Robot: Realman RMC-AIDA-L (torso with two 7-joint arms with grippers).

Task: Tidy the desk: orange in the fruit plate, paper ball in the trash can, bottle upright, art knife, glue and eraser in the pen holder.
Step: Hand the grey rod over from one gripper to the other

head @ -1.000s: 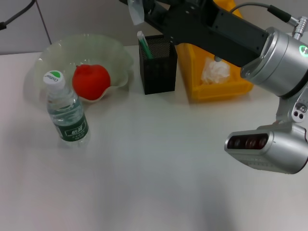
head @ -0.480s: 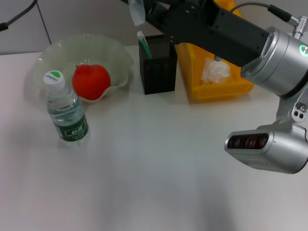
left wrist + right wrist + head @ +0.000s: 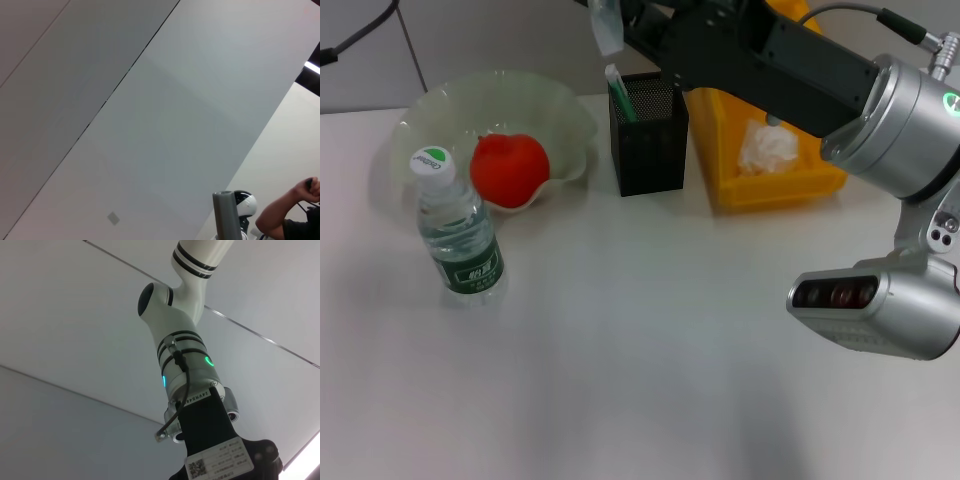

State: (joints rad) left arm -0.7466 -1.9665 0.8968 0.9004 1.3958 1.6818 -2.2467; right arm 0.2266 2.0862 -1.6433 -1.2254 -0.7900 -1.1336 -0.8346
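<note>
In the head view the orange (image 3: 510, 168) lies in the pale green fruit plate (image 3: 560, 105) at the back left. In front of the plate the bottle (image 3: 458, 235) stands upright with its cap on. A green and white stick (image 3: 618, 92) pokes out of the black mesh pen holder (image 3: 648, 140). The paper ball (image 3: 767, 148) rests inside the yellow trash can (image 3: 775, 185). My right arm reaches across the trash can, and my right gripper (image 3: 608, 22) is above the pen holder's far left corner, cut by the frame edge, with something pale at its tip. The left gripper is out of view.
A silver camera housing (image 3: 870, 305) on the right arm hangs over the table's right side. The white table (image 3: 640, 350) stretches in front of the objects. The wrist views show mostly walls, ceiling and a raised white arm segment (image 3: 182, 350).
</note>
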